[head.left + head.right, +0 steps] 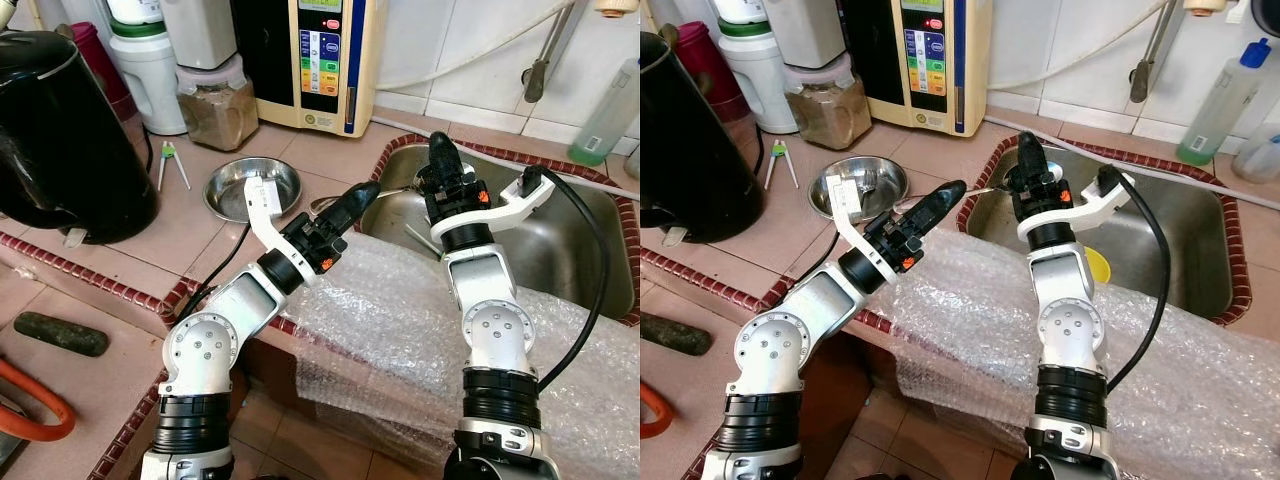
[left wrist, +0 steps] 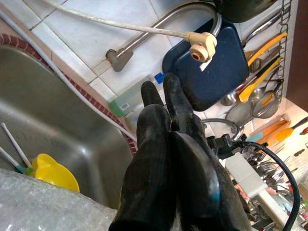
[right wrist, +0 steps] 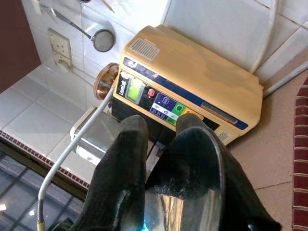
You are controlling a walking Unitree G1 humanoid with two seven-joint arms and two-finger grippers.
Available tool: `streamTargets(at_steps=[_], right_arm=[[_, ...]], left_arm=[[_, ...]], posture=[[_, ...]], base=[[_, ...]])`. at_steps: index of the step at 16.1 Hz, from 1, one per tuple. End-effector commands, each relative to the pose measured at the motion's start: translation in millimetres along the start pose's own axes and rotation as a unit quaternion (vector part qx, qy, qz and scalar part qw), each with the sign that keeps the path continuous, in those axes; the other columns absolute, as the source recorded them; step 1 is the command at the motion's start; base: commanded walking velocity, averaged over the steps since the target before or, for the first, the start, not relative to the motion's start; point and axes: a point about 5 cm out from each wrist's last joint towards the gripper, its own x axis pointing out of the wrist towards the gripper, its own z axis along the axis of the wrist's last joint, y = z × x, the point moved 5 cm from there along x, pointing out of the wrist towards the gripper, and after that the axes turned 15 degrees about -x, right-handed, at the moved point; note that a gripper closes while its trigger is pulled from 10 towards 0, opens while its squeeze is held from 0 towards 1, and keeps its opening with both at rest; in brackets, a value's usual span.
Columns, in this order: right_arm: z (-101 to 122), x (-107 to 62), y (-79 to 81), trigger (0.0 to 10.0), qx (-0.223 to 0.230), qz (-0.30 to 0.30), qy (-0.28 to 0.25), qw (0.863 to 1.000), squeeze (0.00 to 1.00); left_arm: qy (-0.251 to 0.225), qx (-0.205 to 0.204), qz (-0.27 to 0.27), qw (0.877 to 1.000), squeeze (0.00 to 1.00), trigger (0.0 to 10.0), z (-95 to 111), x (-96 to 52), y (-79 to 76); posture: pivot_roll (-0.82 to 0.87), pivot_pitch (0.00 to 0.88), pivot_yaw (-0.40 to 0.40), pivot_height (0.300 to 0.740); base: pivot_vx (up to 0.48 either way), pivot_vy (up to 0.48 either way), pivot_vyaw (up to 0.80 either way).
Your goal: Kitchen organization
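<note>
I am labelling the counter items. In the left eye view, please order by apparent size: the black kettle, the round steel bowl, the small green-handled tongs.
1. Black kettle, largest, though nearest the camera
2. Round steel bowl
3. Green-handled tongs, smallest

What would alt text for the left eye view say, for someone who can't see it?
Two silver robot arms reach over a tiled kitchen counter toward a steel sink draped with bubble wrap. The left pincer points at the sink edge, near a metal bowl; the right pincer hovers above the sink.

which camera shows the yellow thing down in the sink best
The left wrist view: the yellow cup lies unobstructed in the sink. The right eye view shows a sliver beside the right arm; the left eye view hides it.
</note>
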Motion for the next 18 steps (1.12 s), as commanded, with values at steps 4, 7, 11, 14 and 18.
streamTargets(at_steps=[4, 7, 11, 14, 18], right_arm=[[-3.9, 5.5, 12.7, 0.0, 0.013, 0.011, -0.005, 1.000, 0.00], [-6.6, 4.5, 13.3, 0.0, 0.013, 0.012, -0.001, 1.000, 0.00], [-8.5, 3.1, 12.4, 0.0, 0.012, 0.011, 0.004, 1.000, 0.00], [-8.5, 3.3, 10.3, 0.0, -0.005, 0.004, 0.007, 1.000, 0.00], [-0.8, 12.8, -12.1, 0.0, -0.054, -0.046, 0.012, 0.997, 0.00]], left_arm=[[0.006, 0.017, 0.017, 1.000, 0.00, 0.0, -0.4, 3.2, 3.2], [-0.008, 0.023, 0.028, 0.999, 0.00, 0.0, 4.7, 3.1, 6.8], [-0.013, 0.032, 0.052, 0.998, 0.00, 10.0, 7.4, 3.5, 14.3], [-0.010, 0.047, 0.096, 0.994, 1.00, 10.0, 6.6, 2.1, 28.8], [0.004, 0.072, 0.121, 0.990, 1.00, 10.0, 4.3, 0.5, 37.4]], posture=[[0.04, 0.100, 0.057, 0.740], [0.05, 0.101, 0.058, 0.740], [0.05, 0.105, 0.062, 0.740], [0.04, 0.109, 0.065, 0.740], [0.05, 0.112, 0.070, 0.740]], base=[[0.000, 0.000, 0.00], [0.000, 0.000, 0.00], [0.000, 0.000, 0.00], [0.000, 0.000, 0.00], [0.000, 0.000, 0.00]])
